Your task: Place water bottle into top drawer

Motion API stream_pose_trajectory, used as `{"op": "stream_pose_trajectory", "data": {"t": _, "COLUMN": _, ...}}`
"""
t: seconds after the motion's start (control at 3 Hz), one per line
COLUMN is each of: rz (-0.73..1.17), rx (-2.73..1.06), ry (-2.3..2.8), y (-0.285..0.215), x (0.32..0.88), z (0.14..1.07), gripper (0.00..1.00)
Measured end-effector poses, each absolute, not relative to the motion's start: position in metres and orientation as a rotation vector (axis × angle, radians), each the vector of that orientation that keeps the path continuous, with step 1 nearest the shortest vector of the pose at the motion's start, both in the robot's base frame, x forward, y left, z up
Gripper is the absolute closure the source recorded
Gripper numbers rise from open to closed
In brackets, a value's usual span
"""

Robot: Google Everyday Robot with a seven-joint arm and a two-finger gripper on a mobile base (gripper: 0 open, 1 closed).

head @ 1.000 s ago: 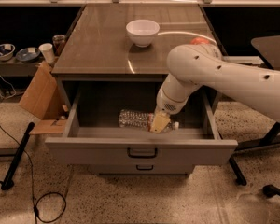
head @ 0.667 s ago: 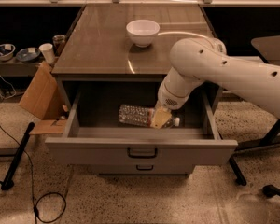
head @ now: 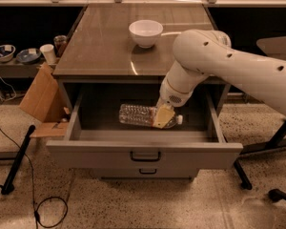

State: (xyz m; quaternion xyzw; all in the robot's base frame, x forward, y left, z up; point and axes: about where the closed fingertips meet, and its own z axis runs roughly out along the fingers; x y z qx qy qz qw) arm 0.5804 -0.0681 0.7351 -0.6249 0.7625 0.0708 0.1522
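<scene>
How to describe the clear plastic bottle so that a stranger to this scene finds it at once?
Find the brown-topped cabinet with its wide grey metal drawer pulled open. Inside lies the clear crinkled plastic bottle on its side, white cap to the right, the robot's gripper at its cap end. Unlike the white bowl on top, it is transparent and in the drawer.
</scene>
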Motion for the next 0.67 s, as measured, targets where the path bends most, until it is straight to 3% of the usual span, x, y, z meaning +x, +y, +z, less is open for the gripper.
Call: {"op": "stream_pose_trajectory", "data": {"t": 0.67, "rz": 0.217, "rx": -1.803, "ry": 2.188, "y": -0.0693, "x": 0.5802, "z": 0.7380, "gripper": 0.00}}
